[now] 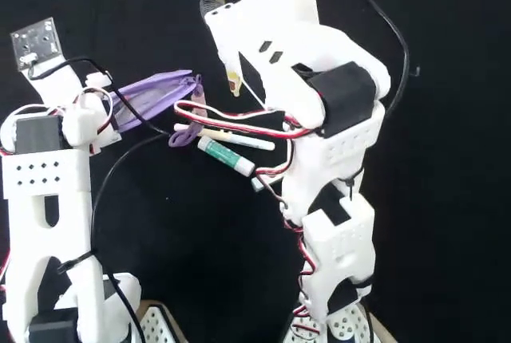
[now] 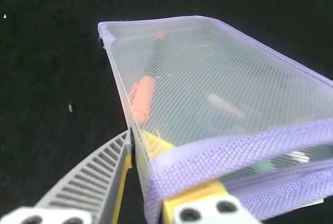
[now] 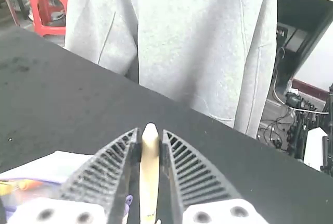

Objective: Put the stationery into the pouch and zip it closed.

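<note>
Black tabletop [image 1: 447, 159] all round, left pincer [image 2: 136, 141] clamped tight on one edge of the purple mesh pouch [image 2: 208, 94], which has an orange thing [image 2: 141, 96] inside. Right pincer [image 3: 150, 136] is pinching a cream stick [image 3: 150, 153], held high up, well away from the pouch's other end. White pen [image 1: 239, 140] and green glue stick [image 1: 226, 156] lie on the tabletop just beside the pouch

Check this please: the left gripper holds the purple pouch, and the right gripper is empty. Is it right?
Not quite. The right wrist view shows the right gripper shut on a cream stick; the left gripper does hold the purple pouch.
</note>
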{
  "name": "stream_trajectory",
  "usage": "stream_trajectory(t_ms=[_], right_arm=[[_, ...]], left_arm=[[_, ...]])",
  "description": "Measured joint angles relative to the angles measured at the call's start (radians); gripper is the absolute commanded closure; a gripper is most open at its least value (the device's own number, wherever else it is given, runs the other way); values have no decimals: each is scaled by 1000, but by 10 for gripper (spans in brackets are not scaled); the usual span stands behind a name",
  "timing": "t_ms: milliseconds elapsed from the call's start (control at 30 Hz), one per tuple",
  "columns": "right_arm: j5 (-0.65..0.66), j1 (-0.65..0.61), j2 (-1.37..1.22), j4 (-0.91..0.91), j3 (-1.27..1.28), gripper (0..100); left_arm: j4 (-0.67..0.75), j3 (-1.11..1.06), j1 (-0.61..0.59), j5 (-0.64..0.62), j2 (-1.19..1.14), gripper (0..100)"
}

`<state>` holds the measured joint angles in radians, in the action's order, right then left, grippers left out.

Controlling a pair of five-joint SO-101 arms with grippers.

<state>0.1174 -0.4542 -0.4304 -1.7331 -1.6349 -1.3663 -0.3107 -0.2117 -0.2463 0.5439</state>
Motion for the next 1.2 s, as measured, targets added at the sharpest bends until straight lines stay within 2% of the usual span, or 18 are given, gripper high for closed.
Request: stream_trajectory(t_ms=[167, 500, 933, 1200], right_arm=[[0, -20, 77, 0, 41, 988], [0, -120, 434, 5, 460, 988], [0, -163, 525, 48, 637, 988], [0, -207, 652, 155, 868, 988]], left_arm=[[0, 0, 0, 0, 0, 971], [0, 0, 0, 0, 0, 971], [2, -11, 0, 0, 3, 971], [2, -11, 2, 0, 5, 971]])
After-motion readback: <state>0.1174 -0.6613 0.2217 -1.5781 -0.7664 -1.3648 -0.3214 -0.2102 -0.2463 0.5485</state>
